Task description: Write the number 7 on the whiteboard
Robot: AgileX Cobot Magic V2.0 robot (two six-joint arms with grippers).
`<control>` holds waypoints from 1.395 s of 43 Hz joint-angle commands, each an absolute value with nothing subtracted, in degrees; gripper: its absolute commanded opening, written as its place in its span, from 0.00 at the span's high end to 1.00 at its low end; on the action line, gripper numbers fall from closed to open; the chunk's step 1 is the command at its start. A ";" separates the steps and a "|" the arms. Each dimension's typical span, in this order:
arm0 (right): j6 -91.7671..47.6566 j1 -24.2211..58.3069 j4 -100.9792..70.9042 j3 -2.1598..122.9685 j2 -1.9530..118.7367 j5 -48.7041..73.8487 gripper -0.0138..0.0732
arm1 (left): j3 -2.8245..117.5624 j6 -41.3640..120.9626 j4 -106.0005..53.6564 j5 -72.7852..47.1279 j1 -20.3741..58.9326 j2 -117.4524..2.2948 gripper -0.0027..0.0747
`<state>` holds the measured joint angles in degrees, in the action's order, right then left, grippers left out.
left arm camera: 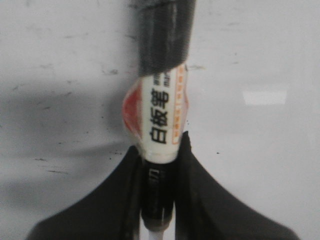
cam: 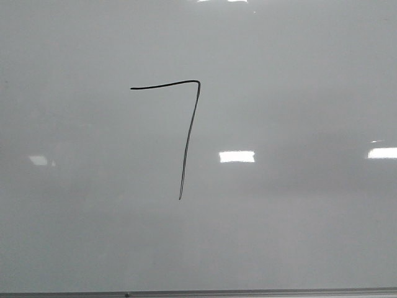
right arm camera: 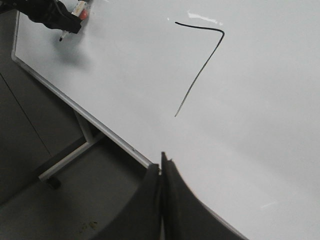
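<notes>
Black number 7 mid-whiteboard, bare margins around | left pincer grasping marker | right pincer clenched

The left tool shows at the bottom centre of the left wrist frame as two matte black fingers that broaden in smooth curves toward the lower edge. The right tool fills the bottom centre of the right wrist frame with the same matte black, its two fingers tapering upward to thin tips. In that frame's upper left corner, the left tool appears again as a dark, blocky shape.
</notes>
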<state>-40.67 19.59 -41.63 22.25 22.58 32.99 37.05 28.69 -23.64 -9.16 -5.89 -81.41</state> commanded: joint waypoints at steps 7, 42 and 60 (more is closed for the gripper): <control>-40.65 19.21 -43.56 23.68 22.75 30.01 0.91 | 38.92 28.22 -24.47 -2.67 -5.95 -83.21 0.71; -40.70 19.21 -43.56 23.68 22.75 30.37 0.91 | 38.40 28.22 -23.79 -16.25 -5.95 -50.38 0.67; -40.70 19.21 -43.56 23.68 22.75 30.37 0.91 | 31.25 28.22 -25.36 -29.74 -5.95 -16.63 0.99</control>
